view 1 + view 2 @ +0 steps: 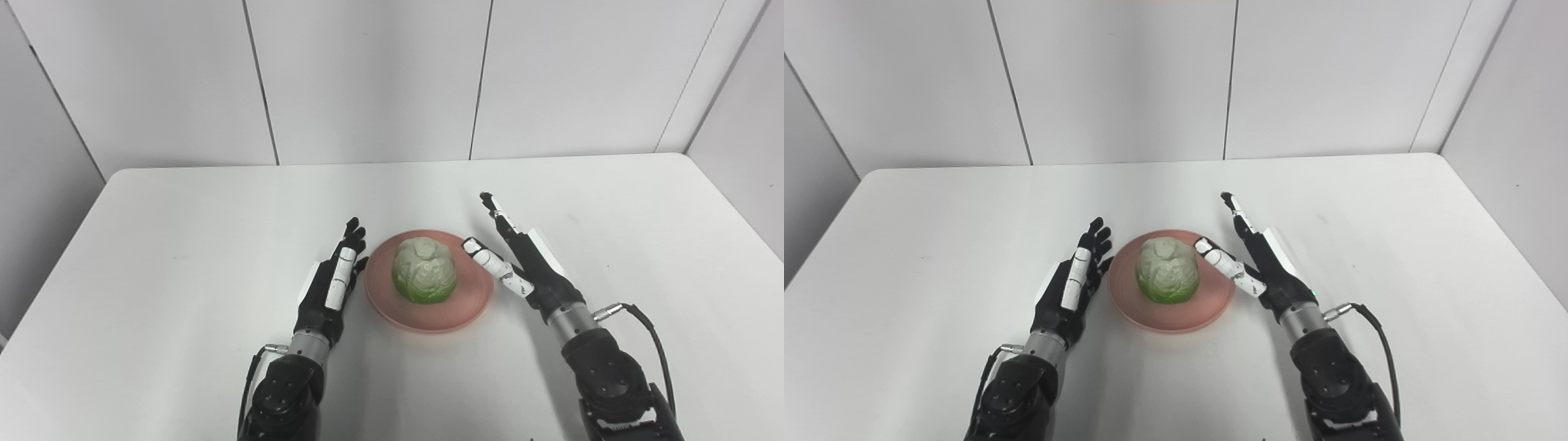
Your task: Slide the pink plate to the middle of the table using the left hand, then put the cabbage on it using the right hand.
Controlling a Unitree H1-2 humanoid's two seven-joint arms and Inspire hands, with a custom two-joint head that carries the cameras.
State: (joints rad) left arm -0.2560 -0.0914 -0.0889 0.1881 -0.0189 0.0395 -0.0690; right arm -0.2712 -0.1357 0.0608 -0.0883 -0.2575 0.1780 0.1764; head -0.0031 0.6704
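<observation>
The pink plate [468, 301] lies near the middle of the white table [184, 233]. The pale green cabbage [424, 271] sits on it, a little left of the plate's centre. My left hand [334, 280] is open, fingers straight, just left of the plate's rim, holding nothing. My right hand [517, 257] is open just right of the plate, fingers spread and raised, thumb pointing toward the cabbage, apart from it. The same scene shows in the right eye view: plate [1206, 309], cabbage [1167, 278], left hand [1072, 285], right hand [1255, 257].
White wall panels [367, 79] stand behind the table's far edge. The table's rounded corners show at far left and far right. No other objects are on the table.
</observation>
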